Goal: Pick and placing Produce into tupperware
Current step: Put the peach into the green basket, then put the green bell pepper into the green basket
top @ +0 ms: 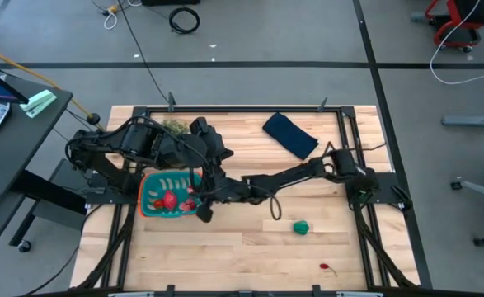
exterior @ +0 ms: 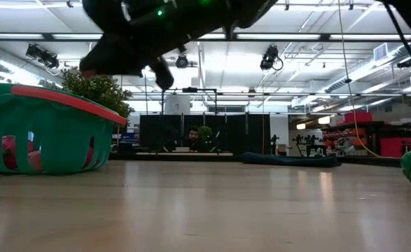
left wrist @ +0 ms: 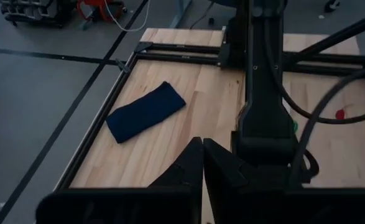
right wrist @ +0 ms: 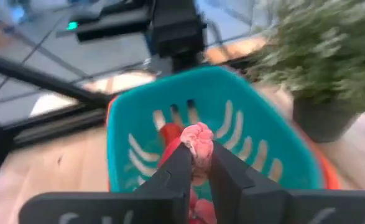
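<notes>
The teal container point(top: 152, 198) with an orange rim stands at the table's left and also shows in the low view point(exterior: 51, 133). Several red produce pieces point(top: 169, 199) lie inside it. My right gripper point(right wrist: 198, 154) reaches over the container point(right wrist: 232, 124) from the right and is shut on a lumpy pink produce piece point(right wrist: 198, 138). A green piece point(top: 301, 227) and a small red piece point(top: 328, 268) lie on the table near the right. My left gripper point(left wrist: 203, 158) is shut and empty, just beyond the container's far side point(top: 218, 153). My right gripper pinches the pink produce piece by its lower part point(right wrist: 199, 157) between its two fingertips. The fingers slant down from the table's right side. The piece sticks out past the fingertips, clear of the container's floor and over its inside.
A dark blue folded cloth point(top: 291, 134) lies at the far right of the middle. A bushy plant in a pot point(top: 174, 126) stands just beyond the container. Both arms crowd the space over the container. Bare wood lies along the near edge.
</notes>
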